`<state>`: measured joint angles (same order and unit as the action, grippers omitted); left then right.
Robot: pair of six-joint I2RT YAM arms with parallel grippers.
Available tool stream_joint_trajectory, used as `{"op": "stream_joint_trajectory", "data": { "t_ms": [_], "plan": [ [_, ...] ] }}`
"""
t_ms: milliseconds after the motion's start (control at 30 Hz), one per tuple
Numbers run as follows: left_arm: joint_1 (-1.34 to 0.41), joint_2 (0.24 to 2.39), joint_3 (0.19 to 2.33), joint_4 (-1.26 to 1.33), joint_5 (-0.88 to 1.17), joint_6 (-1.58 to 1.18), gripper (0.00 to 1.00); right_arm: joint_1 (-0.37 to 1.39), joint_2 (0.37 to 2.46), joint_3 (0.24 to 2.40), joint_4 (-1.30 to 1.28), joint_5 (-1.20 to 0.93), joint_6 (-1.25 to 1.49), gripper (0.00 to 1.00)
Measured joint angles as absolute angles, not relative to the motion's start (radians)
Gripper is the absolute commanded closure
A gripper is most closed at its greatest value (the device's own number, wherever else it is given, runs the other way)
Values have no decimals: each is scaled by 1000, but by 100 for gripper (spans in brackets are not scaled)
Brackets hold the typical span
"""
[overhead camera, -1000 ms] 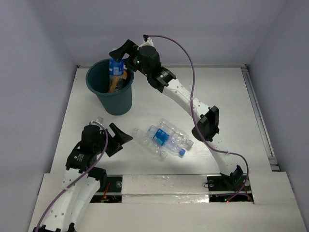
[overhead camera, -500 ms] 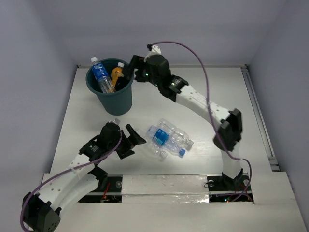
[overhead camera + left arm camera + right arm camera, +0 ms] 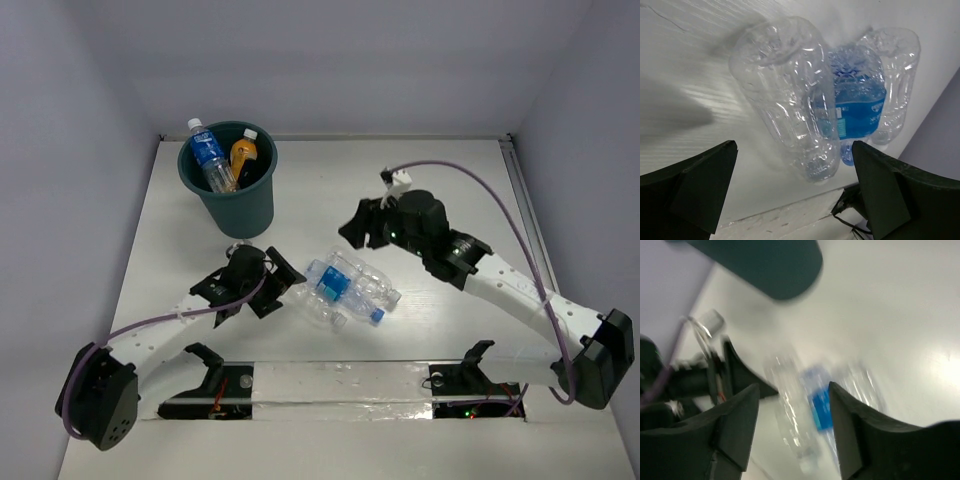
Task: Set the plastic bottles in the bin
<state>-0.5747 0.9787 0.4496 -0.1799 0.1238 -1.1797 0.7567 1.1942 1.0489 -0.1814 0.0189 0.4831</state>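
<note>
The dark teal bin (image 3: 240,208) stands at the back left with a blue-labelled bottle (image 3: 207,156) and an orange bottle (image 3: 243,155) poking out of it. Three plastic bottles lie in a pile (image 3: 345,288) mid-table: a clear one (image 3: 785,95), a blue-labelled one (image 3: 856,102) and another clear one (image 3: 900,75). My left gripper (image 3: 283,287) is open, low on the table, just left of the clear bottle's base. My right gripper (image 3: 358,228) hovers above and behind the pile, jaws apart and empty; its view is blurred, with the pile (image 3: 805,405) below.
White walls close in the table at the back and both sides. A raised white strip (image 3: 340,382) runs along the near edge by the arm bases. In the right wrist view the bin (image 3: 770,262) and the left gripper (image 3: 742,372) also appear.
The right gripper let a blue-labelled bottle go into the bin, then swung back right and down over the pile. The left gripper slid slightly right beside the pile and stayed open.
</note>
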Motion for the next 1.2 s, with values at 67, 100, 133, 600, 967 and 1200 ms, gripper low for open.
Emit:
{"op": "stream_joint_trajectory", "data": {
  "t_ms": [67, 100, 133, 600, 967, 1200],
  "plan": [
    [-575, 1015, 450, -167, 103, -1179, 2, 731, 1172, 954, -214, -15, 476, 15],
    [-575, 1030, 450, -163, 94, -1179, 2, 713, 1171, 924, -239, -28, 477, 12],
    [-575, 1046, 450, -160, 84, -1179, 3, 691, 1177, 900, -257, -43, 474, 10],
    [-575, 1175, 491, -123, -10, -1143, 46, 551, 1538, 966, -334, -287, 322, 3],
    [-575, 986, 587, -359, -54, -1011, 64, 551, 1755, 1097, -339, -360, 279, 1],
    [-570, 945, 970, -591, -97, -879, 67, 551, 1795, 1133, -342, -339, 276, 10]
  ]
}}
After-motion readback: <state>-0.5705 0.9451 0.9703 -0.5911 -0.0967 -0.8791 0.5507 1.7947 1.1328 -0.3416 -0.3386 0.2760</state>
